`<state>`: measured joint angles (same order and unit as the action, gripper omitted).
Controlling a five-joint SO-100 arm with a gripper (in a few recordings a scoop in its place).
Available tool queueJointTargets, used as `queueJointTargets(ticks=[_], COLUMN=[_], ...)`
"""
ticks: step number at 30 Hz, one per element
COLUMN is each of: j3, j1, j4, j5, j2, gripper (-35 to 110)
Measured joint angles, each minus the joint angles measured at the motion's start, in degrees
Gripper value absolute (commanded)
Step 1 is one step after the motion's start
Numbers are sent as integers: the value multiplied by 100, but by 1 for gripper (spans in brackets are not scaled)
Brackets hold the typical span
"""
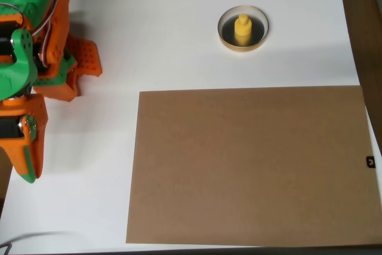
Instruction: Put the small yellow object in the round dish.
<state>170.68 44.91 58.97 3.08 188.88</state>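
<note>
Apparently folded back at the table's (179, 40) left edge, pincer (77, 73) gripping nothing, jaw gap impossible to judge. Well off to its right: small yellow object (242, 28) upright inside round dish (224, 37). Likely light, stiff, slick; best pinched across the narrow knob.

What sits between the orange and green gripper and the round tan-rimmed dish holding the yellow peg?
Nothing: in the overhead view, bare white table separates gripper from dish.
</note>
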Motion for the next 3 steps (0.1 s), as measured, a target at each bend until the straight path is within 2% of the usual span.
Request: queueJointTargets(ticks=[3], j3=[0], j1=[0], j4=[0], j5=[0], j2=[0], gripper=[0])
